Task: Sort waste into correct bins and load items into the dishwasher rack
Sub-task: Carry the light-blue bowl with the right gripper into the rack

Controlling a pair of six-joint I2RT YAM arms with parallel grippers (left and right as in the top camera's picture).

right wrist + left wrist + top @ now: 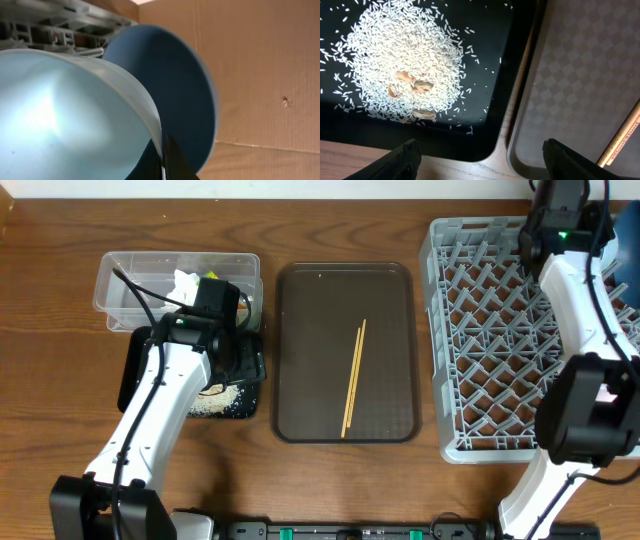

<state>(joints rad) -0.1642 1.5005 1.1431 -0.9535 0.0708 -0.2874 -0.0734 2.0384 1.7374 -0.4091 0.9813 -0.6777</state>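
Left pincer (480,150) spread over rice (405,55); right pincer (164,161) clamps bowl (65,115) rim

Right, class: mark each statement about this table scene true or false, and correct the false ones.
1. The chopsticks lie on the brown serving tray. True.
2. The rice lies on the brown serving tray. False: it is in the black tray.
3. The left gripper is open over the black tray. True.
4. The dishwasher rack stands on the left arm's side. False: it is on the right arm's side.
5. The right gripper is shut on the light blue bowl at its rim. True.
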